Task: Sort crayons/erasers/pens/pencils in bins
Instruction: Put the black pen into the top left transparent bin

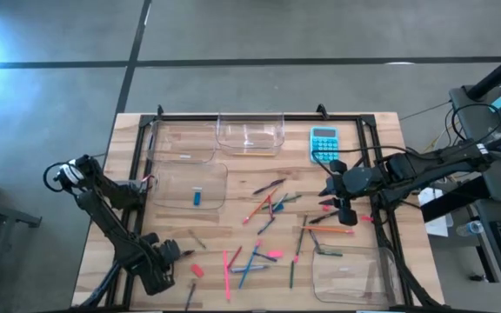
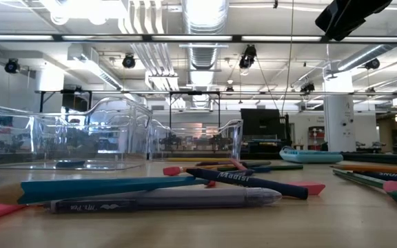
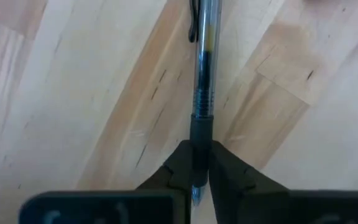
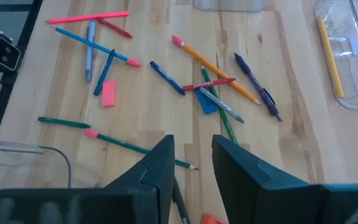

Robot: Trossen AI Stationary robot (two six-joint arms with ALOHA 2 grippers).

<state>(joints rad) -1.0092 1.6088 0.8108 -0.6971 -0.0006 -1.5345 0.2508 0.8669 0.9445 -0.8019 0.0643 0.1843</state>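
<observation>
Pale wood filled your high view, where the left gripper sat at lower left clamped on a pen, the right gripper hovered right of centre with fingers apart holding nothing, and a blue eraser lay inside a clear bin left of centre. In your left wrist view the fingers pinched the clear pen at bottom centre. In your right wrist view a pink eraser lay loose at upper left.

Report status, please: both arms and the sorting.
Left gripper shut on a clear pen at the table's front left. Right gripper open over the scattered sticks. One blue eraser binned; nothing in the way.
</observation>
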